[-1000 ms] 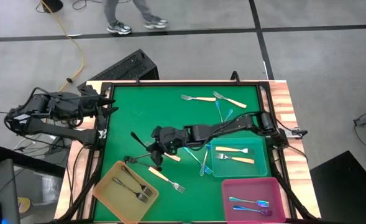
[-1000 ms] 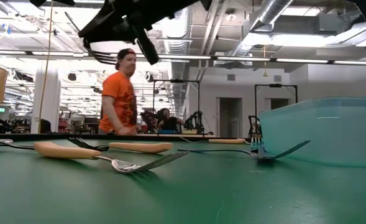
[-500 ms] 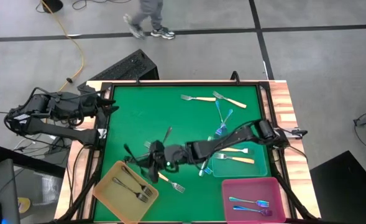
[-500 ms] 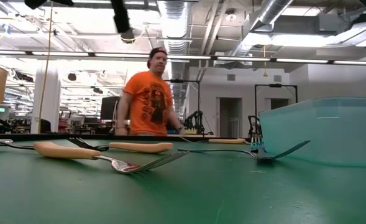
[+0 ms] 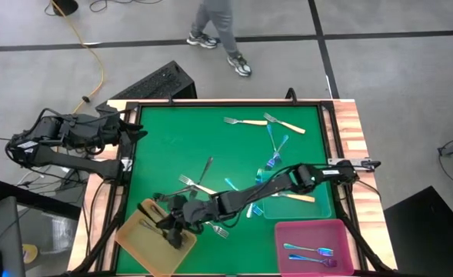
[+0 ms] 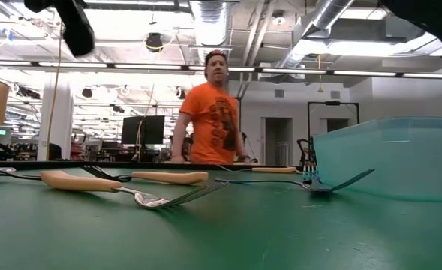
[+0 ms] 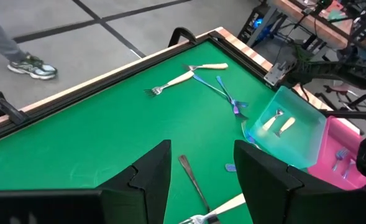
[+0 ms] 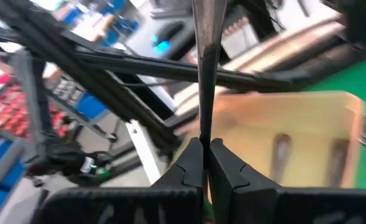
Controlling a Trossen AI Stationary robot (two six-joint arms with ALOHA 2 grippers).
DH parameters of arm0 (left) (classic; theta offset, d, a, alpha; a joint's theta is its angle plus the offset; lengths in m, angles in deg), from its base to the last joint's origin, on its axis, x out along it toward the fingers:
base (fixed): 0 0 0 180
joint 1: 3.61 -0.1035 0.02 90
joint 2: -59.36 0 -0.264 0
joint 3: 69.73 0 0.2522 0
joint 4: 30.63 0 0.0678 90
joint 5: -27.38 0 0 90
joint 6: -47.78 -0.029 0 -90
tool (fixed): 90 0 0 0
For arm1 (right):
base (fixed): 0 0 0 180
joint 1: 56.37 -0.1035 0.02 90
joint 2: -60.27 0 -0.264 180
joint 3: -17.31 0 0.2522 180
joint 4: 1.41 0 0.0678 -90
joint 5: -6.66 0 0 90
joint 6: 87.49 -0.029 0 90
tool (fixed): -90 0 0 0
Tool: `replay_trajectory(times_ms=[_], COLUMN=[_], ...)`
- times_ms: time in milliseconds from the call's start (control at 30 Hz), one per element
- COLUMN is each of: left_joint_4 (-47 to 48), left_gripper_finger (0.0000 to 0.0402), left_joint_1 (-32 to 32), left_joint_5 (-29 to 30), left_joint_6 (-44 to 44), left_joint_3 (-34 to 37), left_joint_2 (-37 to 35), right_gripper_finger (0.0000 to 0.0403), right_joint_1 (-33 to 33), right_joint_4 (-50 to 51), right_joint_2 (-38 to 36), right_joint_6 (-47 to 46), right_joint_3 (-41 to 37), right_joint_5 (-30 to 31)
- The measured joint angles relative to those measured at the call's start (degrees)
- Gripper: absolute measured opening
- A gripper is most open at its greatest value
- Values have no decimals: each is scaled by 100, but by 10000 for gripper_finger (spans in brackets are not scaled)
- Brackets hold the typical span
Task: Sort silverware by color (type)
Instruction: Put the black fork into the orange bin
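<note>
My right gripper (image 5: 176, 223) (image 8: 205, 152) reaches over the yellow tray (image 5: 134, 240) (image 8: 307, 115) at the near left, shut on a dark-grey fork (image 8: 204, 68). Two dark-grey forks (image 8: 279, 149) lie in that tray. Another dark-grey fork (image 5: 207, 168) lies mid-table. Cream-handled forks (image 5: 241, 121) (image 5: 208, 225) and blue forks (image 5: 276, 146) lie scattered on the green mat. My left gripper (image 7: 198, 186) stays open and empty off the table's left edge (image 5: 122, 131). My right gripper pinches the dark-grey fork's shaft (image 8: 202, 134) between its two fingers; which end of the fork this is I cannot tell. The fingers come from the table's right, nearly level. The fork sticks straight out past the fingertips, lifted clear above the yellow tray.
A teal tray (image 5: 318, 208) holds two cream-handled forks, and a pink tray (image 5: 288, 231) at the near right holds blue forks. A raised frame (image 5: 226, 102) rims the mat. A person in an orange shirt (image 6: 219, 112) walks behind the table.
My right gripper has carried the dark-grey fork from mid-table toward the table's left and near edges, ending over the yellow tray, still shut on it. The person behind the table has walked on across the room.
</note>
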Motion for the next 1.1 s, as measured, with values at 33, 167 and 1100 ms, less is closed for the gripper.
replay_trajectory(times_ms=[33,167,1100], left_joint_4=[0,2,33], left_gripper_finger=[158,158,158], left_joint_1=[0,0,0], left_joint_5=[0,-51,-109], left_joint_6=[2,2,-61], left_joint_3=[0,0,0], left_joint_2=[1,1,3], right_gripper_finger=[27,27,27], right_joint_1=[-5,-61,-56], right_joint_4=[155,405,1057], right_joint_2=[-11,-25,266], right_joint_6=[-15,-52,63], right_joint_3=[-6,31,25], right_joint_5=[18,64,185])
